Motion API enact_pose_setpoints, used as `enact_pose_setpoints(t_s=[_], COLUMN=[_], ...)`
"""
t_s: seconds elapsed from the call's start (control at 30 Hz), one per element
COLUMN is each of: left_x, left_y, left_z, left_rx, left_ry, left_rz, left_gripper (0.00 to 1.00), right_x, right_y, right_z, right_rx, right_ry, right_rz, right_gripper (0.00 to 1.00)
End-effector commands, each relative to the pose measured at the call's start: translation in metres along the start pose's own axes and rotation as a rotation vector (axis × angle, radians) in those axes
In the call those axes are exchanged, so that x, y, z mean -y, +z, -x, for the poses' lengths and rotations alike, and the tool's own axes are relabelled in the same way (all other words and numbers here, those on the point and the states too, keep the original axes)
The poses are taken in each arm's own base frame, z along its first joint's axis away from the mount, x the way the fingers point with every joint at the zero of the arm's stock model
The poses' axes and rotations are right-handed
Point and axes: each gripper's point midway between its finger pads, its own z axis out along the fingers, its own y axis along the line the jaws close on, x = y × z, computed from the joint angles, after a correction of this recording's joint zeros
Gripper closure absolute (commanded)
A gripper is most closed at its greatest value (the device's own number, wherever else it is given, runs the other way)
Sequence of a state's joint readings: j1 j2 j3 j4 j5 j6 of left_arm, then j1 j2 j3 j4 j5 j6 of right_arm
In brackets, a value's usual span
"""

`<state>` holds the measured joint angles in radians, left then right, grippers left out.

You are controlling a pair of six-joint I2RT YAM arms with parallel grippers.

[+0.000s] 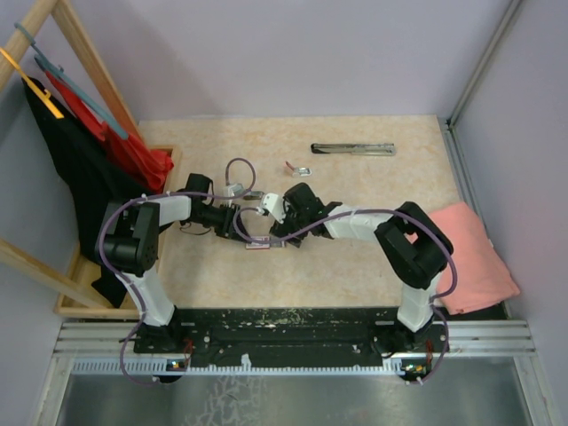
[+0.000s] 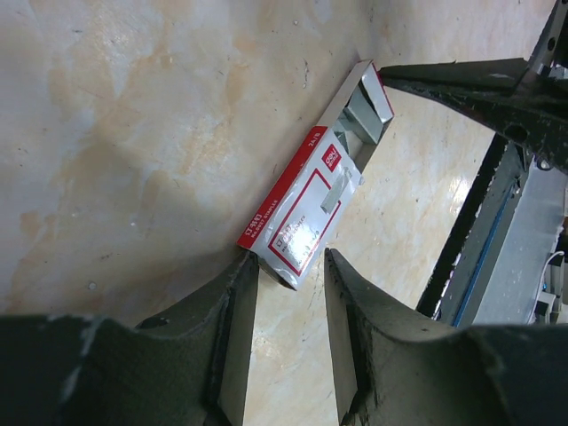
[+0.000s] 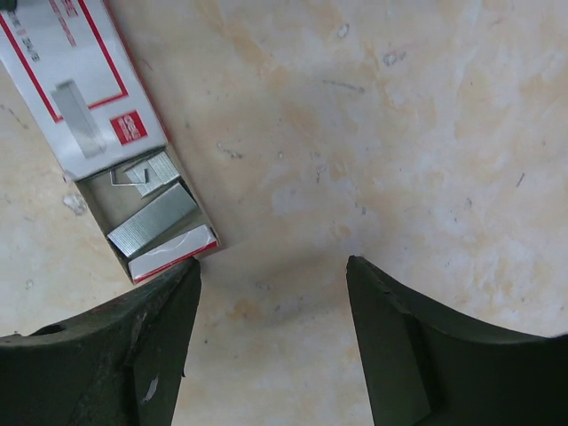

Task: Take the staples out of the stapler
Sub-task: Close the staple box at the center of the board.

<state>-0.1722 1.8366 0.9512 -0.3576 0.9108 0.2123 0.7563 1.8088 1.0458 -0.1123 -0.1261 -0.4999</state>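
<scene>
A small red-and-white staple box (image 2: 302,217) lies flat on the table with one end open. Short grey staples (image 3: 151,217) lie in strips in its open tray, and they also show in the left wrist view as staples (image 2: 359,115). My left gripper (image 2: 289,257) stands narrowly open at the box's closed end, whose corner sits at the mouth between the fingertips. My right gripper (image 3: 273,264) is open wide over bare table, its left finger (image 3: 160,328) beside the box's open end. From above, both grippers meet at the box (image 1: 257,246). I cannot make out the stapler with certainty.
A long thin dark-and-silver bar (image 1: 352,148) lies at the back of the table, and a small silvery piece (image 1: 300,168) sits nearer the middle. A pink cloth (image 1: 470,257) lies at the right edge. A wooden rack with dark and red clothes (image 1: 89,169) stands at the left.
</scene>
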Motion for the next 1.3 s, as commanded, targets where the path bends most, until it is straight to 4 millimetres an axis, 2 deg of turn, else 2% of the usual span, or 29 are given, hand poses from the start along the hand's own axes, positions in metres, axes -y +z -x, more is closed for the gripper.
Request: enact_pose_setpoints(t_s=[0.0,0.33,0.63,0.83,0.97,1.07,1.17,1.23,1.27], left_x=[-0.008,-0.007,-0.006,-0.003,-0.002,-0.003,-0.003,-0.004,-0.004], left_y=[0.003,0.003,0.003,0.003,0.001,-0.006,-0.013,-0.019,-0.022], left_z=[-0.005,-0.004,-0.005,-0.005,-0.003,0.004,0.012,0.016,0.018], left_rx=[-0.008,-0.007,-0.009,-0.008,-0.004,0.021,0.048,0.062,0.071], left_ry=[-0.011,-0.013,-0.018,-0.018,-0.01,0.002,0.021,0.032,0.04], left_rz=[0.012,0.008,0.0,-0.015,-0.016,-0.006,0.005,0.014,0.02], left_gripper=[0.57,0.57,0.57,0.56,0.53,0.45,0.33,0.2,0.09], right_x=[-0.014,-0.032,-0.034,-0.022,0.0,0.016,0.014,0.009,0.005], right_y=[0.015,0.03,0.037,0.029,0.004,-0.017,-0.027,-0.029,-0.03], right_z=[0.008,0.03,0.039,0.039,0.045,0.047,0.049,0.051,0.053], right_rx=[0.003,0.039,0.051,0.044,0.079,0.12,0.135,0.151,0.159], right_ry=[0.026,0.087,0.102,0.076,0.057,0.055,0.007,-0.012,-0.025], right_rz=[0.04,0.115,0.116,0.057,0.036,0.052,0.09,0.123,0.148], right_gripper=[0.32,0.32,0.32,0.32,0.31,0.3,0.3,0.29,0.29])
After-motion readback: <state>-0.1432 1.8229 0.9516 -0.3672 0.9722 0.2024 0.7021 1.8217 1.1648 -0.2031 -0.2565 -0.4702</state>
